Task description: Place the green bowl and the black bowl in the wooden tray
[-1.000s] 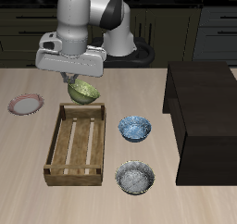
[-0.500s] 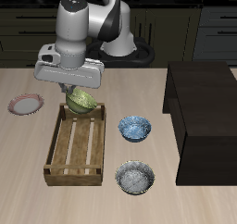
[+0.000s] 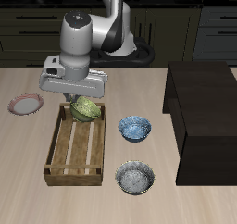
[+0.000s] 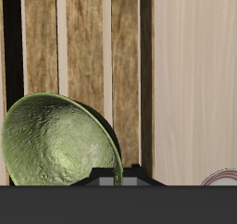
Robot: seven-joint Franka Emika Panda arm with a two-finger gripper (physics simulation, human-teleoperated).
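My gripper (image 3: 76, 99) is shut on the rim of the green bowl (image 3: 86, 108), an olive bowl hanging tilted just above the back end of the wooden tray (image 3: 73, 177). The wrist view shows the green bowl (image 4: 56, 143) close over the tray's slats (image 4: 85, 43). The black bowl (image 3: 135, 179), dark outside with a mottled grey inside, sits on the table beside the tray's front corner, well away from the gripper.
A light-blue patterned bowl (image 3: 135, 128) rests beside the tray, behind the black bowl. A small pink-rimmed plate (image 3: 25, 105) lies on the table on the tray's other side. A large dark box (image 3: 205, 117) stands beyond the bowls.
The gripper has come down and toward the table's front with the green bowl, from above the tray's back edge to low over its back end.
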